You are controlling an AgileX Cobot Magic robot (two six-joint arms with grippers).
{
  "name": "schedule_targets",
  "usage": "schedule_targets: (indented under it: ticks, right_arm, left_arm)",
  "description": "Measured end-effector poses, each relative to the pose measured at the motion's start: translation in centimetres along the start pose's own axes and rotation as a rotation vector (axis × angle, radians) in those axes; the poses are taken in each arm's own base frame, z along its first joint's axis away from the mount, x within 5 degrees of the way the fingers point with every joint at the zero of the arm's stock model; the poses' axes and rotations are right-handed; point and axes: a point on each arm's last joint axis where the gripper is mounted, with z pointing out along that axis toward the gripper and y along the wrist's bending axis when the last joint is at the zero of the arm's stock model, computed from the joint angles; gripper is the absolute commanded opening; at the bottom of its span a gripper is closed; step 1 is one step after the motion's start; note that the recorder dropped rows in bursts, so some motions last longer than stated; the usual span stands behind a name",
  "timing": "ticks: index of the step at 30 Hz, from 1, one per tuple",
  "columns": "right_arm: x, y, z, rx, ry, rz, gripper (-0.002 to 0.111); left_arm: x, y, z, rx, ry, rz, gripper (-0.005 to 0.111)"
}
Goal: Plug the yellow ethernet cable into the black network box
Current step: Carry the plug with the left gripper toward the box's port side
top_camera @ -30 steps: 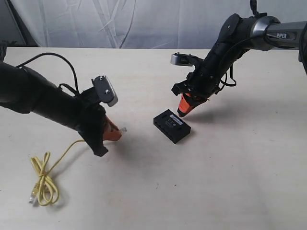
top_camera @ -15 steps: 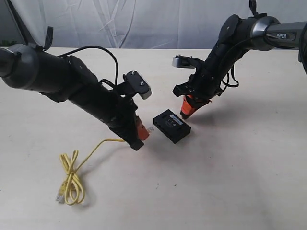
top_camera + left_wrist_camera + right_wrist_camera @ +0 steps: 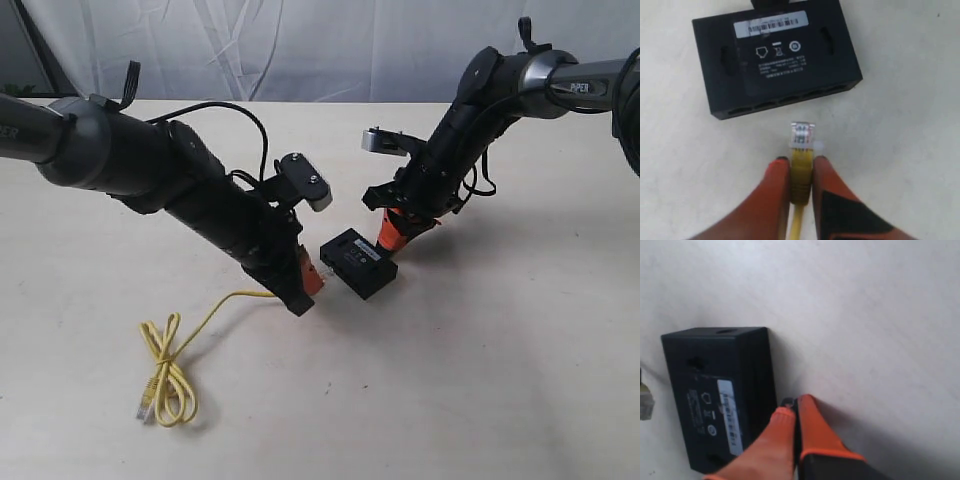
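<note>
The black network box (image 3: 358,262) lies flat mid-table, label up, its row of ports (image 3: 785,100) facing my left gripper. My left gripper (image 3: 312,279) (image 3: 801,161) is shut on the yellow ethernet cable (image 3: 801,172) just behind its clear plug (image 3: 802,135). The plug points at the ports, a short gap away. The cable trails back to a looped bundle (image 3: 168,375) on the table. My right gripper (image 3: 388,238) (image 3: 791,409) is shut with nothing in it, its orange tips resting against the box's (image 3: 720,390) back side.
The pale table top (image 3: 480,380) spreads around the box. A white curtain (image 3: 300,50) hangs behind the far edge. Black cables (image 3: 200,105) loop over the left arm.
My left arm has carried the plug rightward across the table toward the box, dragging the cable bundle along. The right gripper has edged closer to the box's back.
</note>
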Motion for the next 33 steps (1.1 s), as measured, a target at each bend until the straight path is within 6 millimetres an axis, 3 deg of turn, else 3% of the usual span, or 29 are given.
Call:
schedule_targets:
  ticks: [9, 33]
  right_arm:
    - [0.0, 0.0, 0.1, -0.007, -0.002, 0.000, -0.001]
    - [-0.1, 0.1, 0.1, -0.022, -0.010, 0.005, -0.001]
  left_arm:
    - [0.4, 0.6, 1.1, -0.002, 0.056, -0.040, 0.000]
    - [-0.6, 1.4, 1.7, -0.018, 0.031, -0.102, 0.000]
